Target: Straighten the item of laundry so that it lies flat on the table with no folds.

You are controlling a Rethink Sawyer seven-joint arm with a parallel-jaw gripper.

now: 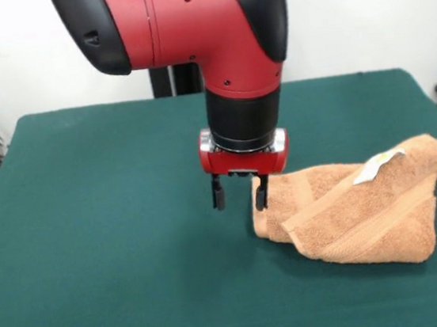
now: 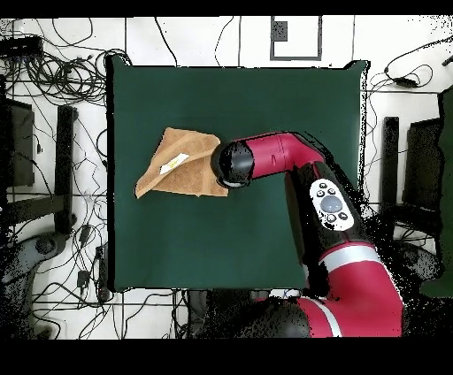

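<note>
The item of laundry (image 1: 368, 209) is a tan terry towel lying folded over itself on the right side of the green table (image 1: 117, 248), with a white care tag (image 1: 378, 164) on top. In the overhead view the towel (image 2: 181, 166) sits left of centre, partly under the arm's head. My gripper (image 1: 239, 193) hangs just above the cloth at the towel's left corner, open, with nothing between its fingers. One black fingertip (image 1: 261, 196) stands right at the towel's edge; whether it touches is unclear. The gripper itself is hidden by the arm in the overhead view.
The red arm (image 2: 283, 159) reaches across the table (image 2: 265, 239) from the lower right in the overhead view. Cables and equipment (image 2: 53, 62) lie on the floor around the table.
</note>
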